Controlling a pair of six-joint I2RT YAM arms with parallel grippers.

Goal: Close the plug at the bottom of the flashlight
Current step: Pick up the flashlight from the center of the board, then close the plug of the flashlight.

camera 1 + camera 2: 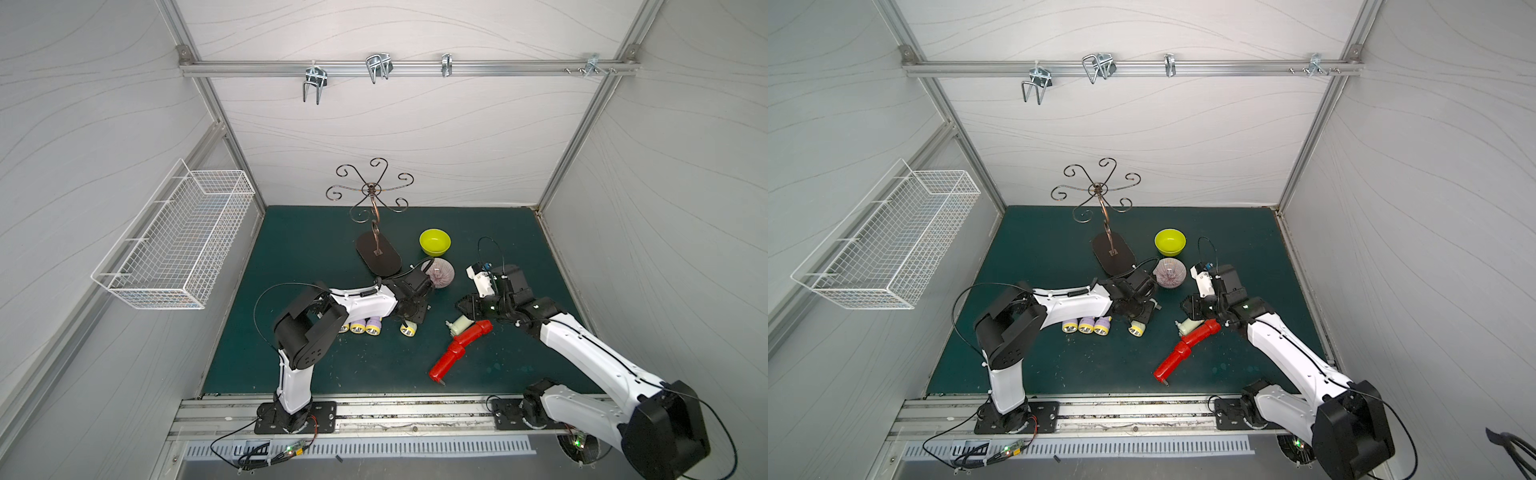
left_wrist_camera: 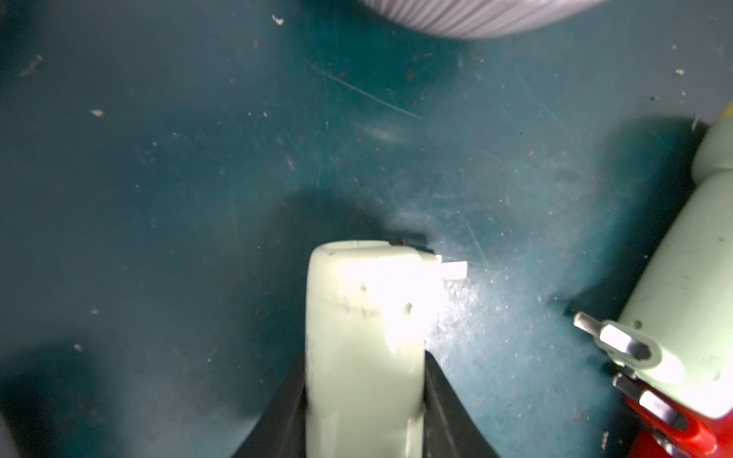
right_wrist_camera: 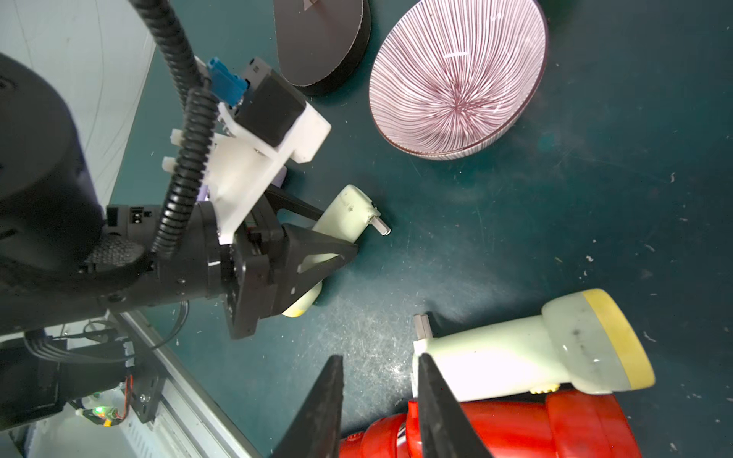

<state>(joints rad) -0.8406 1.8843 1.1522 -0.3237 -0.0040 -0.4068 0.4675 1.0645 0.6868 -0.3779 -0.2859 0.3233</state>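
The left gripper (image 3: 337,234) clamps the pale green flashlight (image 3: 349,212) across its body, with the jaws narrow and pressed on both sides. The plug (image 3: 381,227) projects from the tail end, folded out. In both top views this unit is just below frame centre, at the green mat (image 1: 332,374). The right gripper (image 3: 378,365) stands parted with nothing between its fingers, just beside the tail of a second flashlight (image 3: 515,357), whose prongs (image 3: 421,327) also stick out. That unit rests against a red tool (image 3: 515,428). A striped bowl (image 3: 456,75) sits nearby. Three purple flashlights (image 1: 358,327) lie in a row beside the left arm.
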